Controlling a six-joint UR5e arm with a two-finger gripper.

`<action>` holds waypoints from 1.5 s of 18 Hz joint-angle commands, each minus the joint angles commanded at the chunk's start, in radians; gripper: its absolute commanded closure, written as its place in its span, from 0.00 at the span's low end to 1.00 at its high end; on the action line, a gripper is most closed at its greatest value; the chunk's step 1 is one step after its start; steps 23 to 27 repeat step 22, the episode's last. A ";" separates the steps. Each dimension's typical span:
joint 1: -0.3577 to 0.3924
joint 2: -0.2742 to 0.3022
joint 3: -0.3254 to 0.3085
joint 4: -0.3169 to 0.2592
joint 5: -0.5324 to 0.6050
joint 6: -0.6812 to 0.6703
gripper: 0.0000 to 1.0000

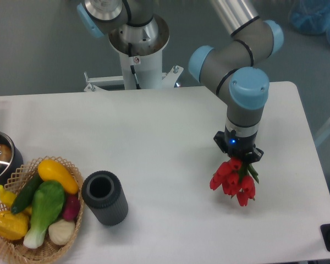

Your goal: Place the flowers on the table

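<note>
A bunch of red tulips (232, 181) with green leaves hangs heads-down from my gripper (239, 159) over the right part of the white table (154, 143). The gripper points straight down and its fingers are mostly hidden behind the flower stems; it appears shut on the stems. The blossoms are at or just above the table surface; I cannot tell whether they touch it. A dark grey cylindrical vase (104, 197) stands empty at the front left, far from the flowers.
A wicker basket (66, 231) with toy vegetables sits at the front left corner. A metal pot (0, 159) with a blue handle stands at the left edge. The arm's base (137, 49) is mounted behind the table's far edge.
</note>
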 joint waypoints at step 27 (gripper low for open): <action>0.121 0.002 0.000 0.086 -0.038 0.011 0.00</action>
